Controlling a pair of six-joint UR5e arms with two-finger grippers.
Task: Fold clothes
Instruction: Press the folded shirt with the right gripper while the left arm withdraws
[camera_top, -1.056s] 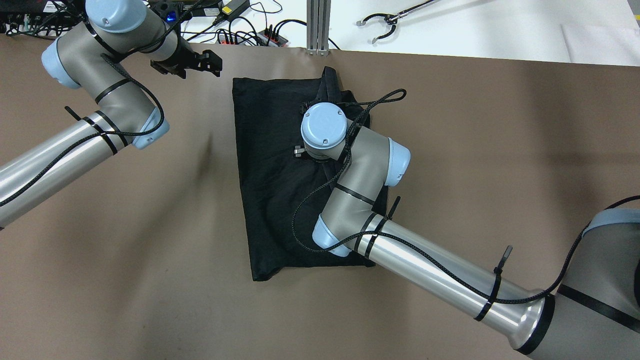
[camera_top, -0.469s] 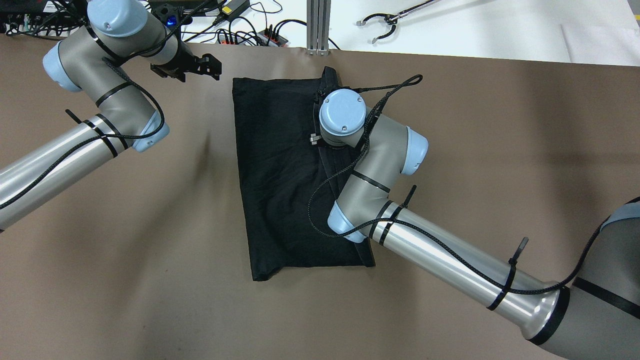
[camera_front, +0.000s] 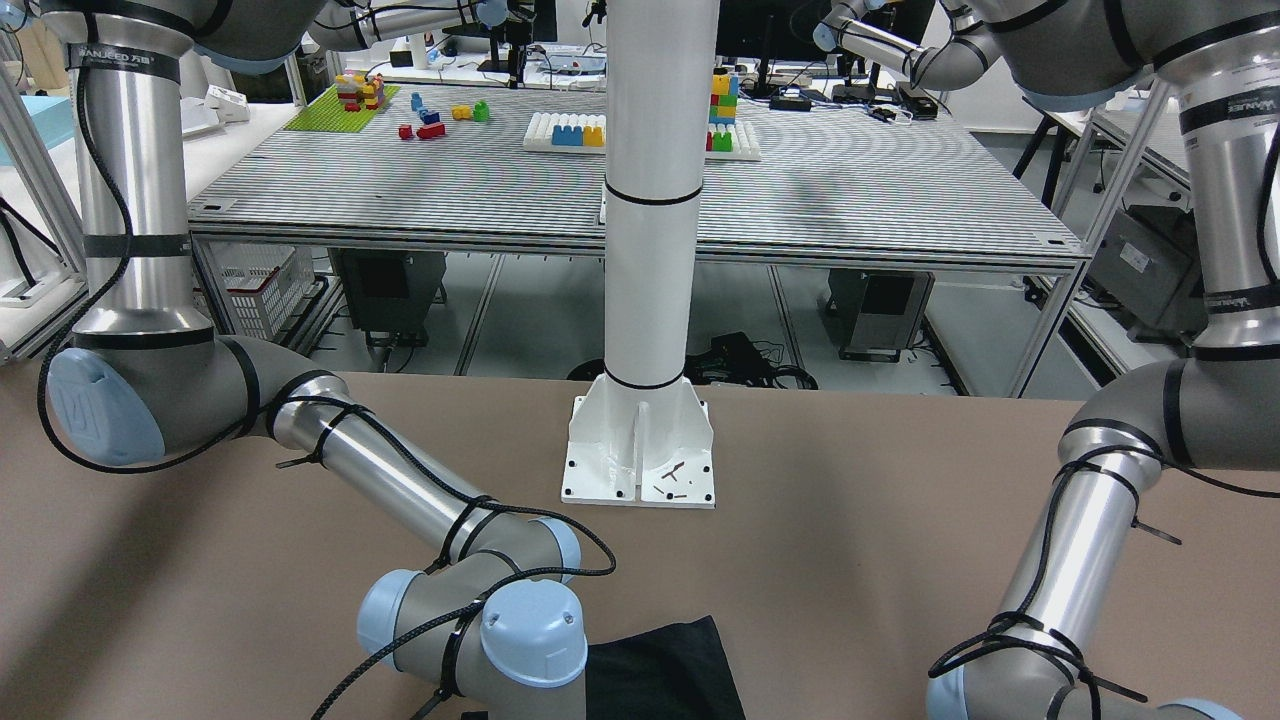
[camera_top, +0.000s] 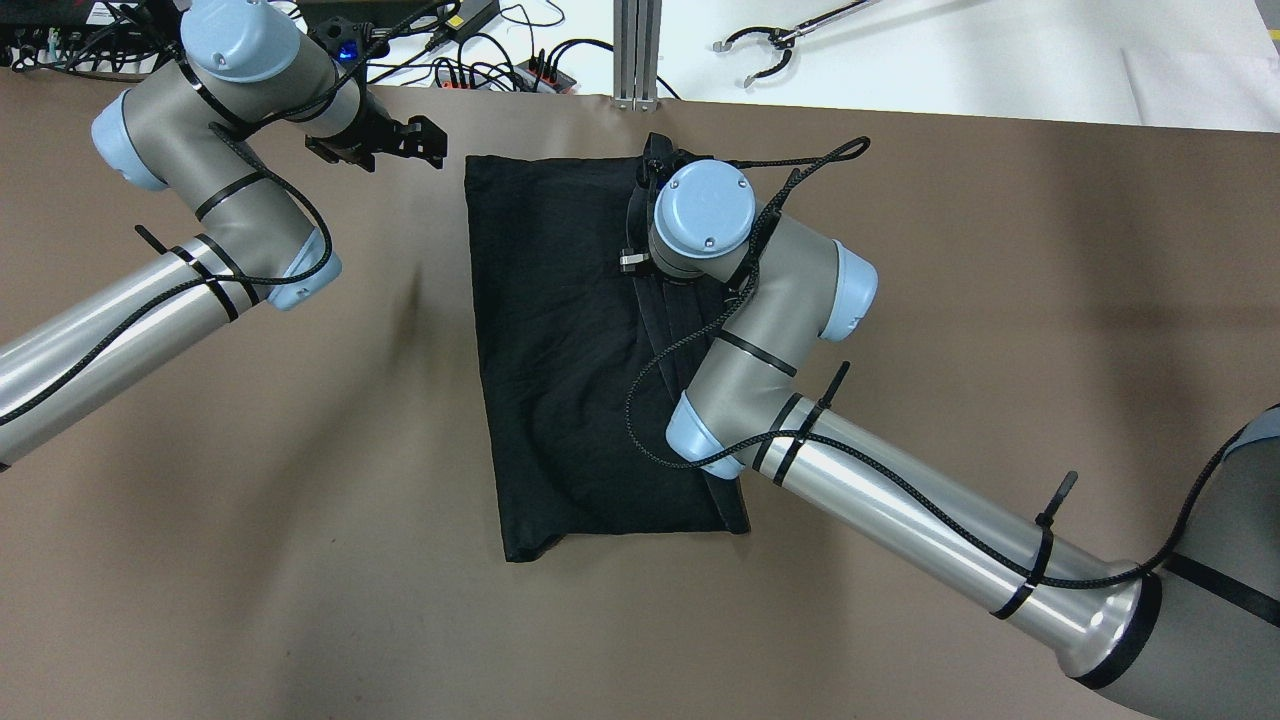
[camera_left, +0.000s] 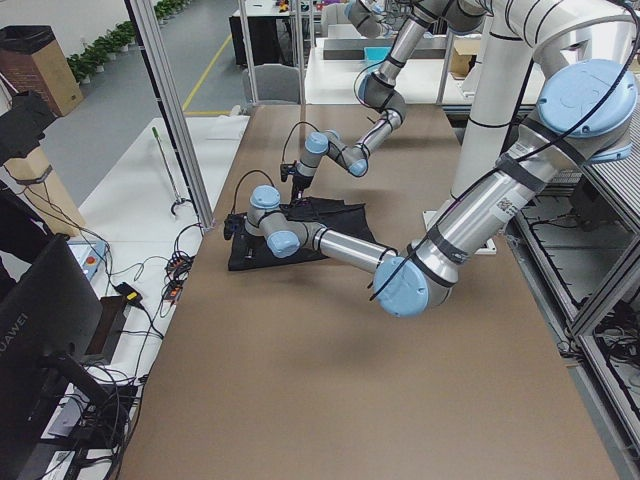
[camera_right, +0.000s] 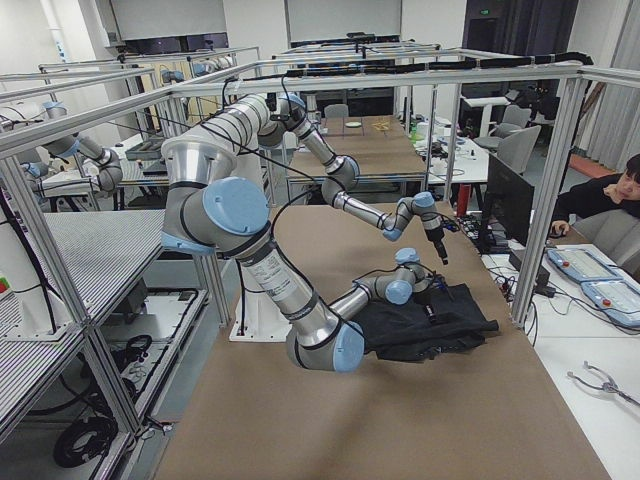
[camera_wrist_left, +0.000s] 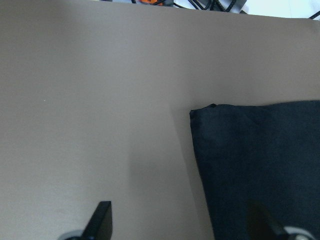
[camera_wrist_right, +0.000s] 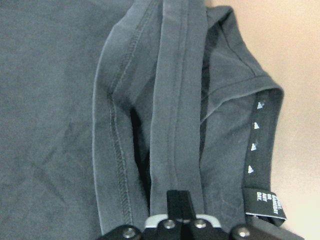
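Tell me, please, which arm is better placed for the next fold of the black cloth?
Right, probably. The right gripper is nearly shut and empty above the black cloth; the left gripper is open over bare table beside the cloth's far corner, holding nothing.

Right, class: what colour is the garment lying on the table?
The garment is plain black; the overhead exterior view shows it best.

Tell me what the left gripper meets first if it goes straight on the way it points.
Probably the bare table, just beside the black cloth's edge near its corner. The left gripper is open and straddles that edge, so one finger may land on fabric. Depth is unclear.
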